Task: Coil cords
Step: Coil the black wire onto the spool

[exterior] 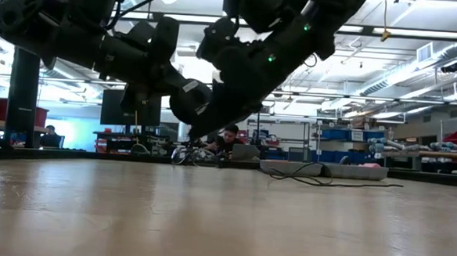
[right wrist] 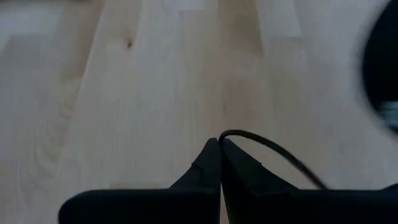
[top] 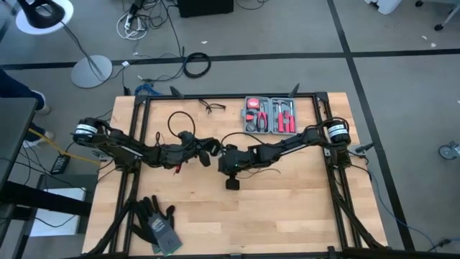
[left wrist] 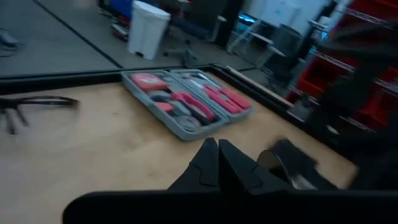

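Two closed grippers, left gripper (left wrist: 217, 163) empty and right gripper (right wrist: 219, 163) pinching the cord (right wrist: 273, 149), which we judge light, limp, best held mid-run.

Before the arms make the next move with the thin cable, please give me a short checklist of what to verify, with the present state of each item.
1. Right gripper shut on the thin cable: ok, the cable comes out right at its closed fingertips.
2. Left gripper shut: ok. Whether it holds the cable: cannot tell, no cable shows at its tips.
3. Both grippers near each other over the table's middle: ok in the high view.
4. Cable already coiled: not ok, it lies loose by the right gripper.
5. Tool case away from both grippers: ok.
6. Gloves away from the cable: ok, at the front left corner.
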`<control>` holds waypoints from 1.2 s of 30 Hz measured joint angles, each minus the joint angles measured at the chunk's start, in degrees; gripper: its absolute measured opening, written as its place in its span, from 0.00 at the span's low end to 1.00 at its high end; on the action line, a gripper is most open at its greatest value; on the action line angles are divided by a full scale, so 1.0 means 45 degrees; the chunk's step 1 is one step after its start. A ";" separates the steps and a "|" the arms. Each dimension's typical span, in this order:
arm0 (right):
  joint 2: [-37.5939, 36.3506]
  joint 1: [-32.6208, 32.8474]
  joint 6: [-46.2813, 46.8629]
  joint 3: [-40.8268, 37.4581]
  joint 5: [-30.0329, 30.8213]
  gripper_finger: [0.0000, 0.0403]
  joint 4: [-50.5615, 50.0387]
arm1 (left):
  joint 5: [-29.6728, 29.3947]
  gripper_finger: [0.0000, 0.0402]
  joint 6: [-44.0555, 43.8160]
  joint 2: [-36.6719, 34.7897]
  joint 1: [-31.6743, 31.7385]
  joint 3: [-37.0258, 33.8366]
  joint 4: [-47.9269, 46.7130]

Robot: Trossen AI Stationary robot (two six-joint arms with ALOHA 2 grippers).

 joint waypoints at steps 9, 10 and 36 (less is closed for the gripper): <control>-0.0377 0.0294 -0.0175 -0.0120 0.1329 0.01 -0.0388 | -0.0515 0.00 0.0407 0.0000 -0.0381 -0.0005 0.0036; -0.0382 0.0335 -0.0131 -0.0297 0.1432 0.00 -0.0133 | -0.0649 0.00 0.0546 0.0000 -0.0467 -0.0005 0.0058; -0.0616 0.0916 0.2911 -0.6489 0.3016 0.07 0.9960 | -0.1661 0.00 0.3528 0.0019 -0.1638 -0.0049 0.2158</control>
